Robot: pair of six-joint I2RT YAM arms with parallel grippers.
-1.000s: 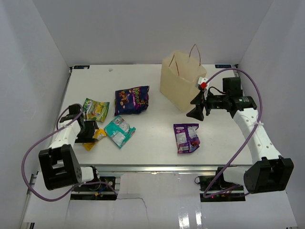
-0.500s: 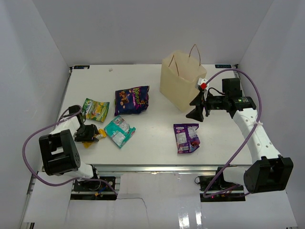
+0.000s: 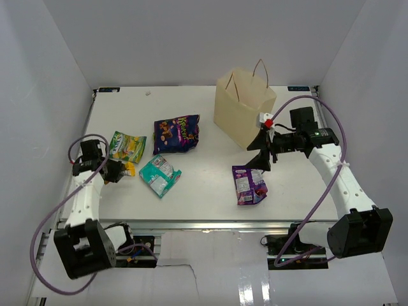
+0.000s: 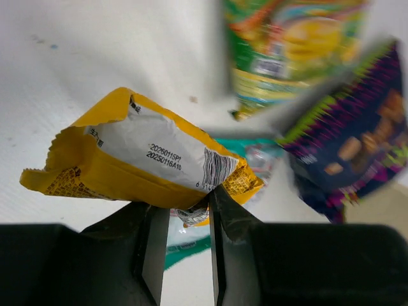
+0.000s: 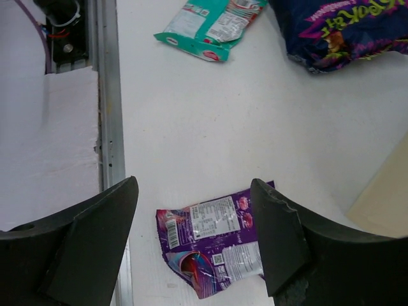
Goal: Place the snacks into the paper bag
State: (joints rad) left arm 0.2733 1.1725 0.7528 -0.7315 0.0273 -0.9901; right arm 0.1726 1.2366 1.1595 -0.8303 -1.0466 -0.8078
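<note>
My left gripper (image 3: 116,169) is shut on the corner of a yellow snack packet (image 3: 129,169), held just above the table at the left; the left wrist view shows the packet (image 4: 146,166) pinched at its lower edge between the jaws. A green-yellow packet (image 3: 127,146), a large purple packet (image 3: 176,132) and a teal packet (image 3: 160,174) lie nearby. My right gripper (image 3: 258,156) hangs open above a small purple packet (image 3: 249,183), which lies between the fingers in the right wrist view (image 5: 217,245). The tan paper bag (image 3: 242,115) stands upright behind the right gripper.
The table's front metal rail (image 5: 108,95) runs just beyond the small purple packet. White walls close in the left, right and back of the table. The bag's twine handles (image 3: 260,70) stand up above its open mouth.
The left gripper closed on the yellow packet and drew it up and away from the teal packet. The right gripper shifted slightly down and left, toward the small purple packet, staying open.
</note>
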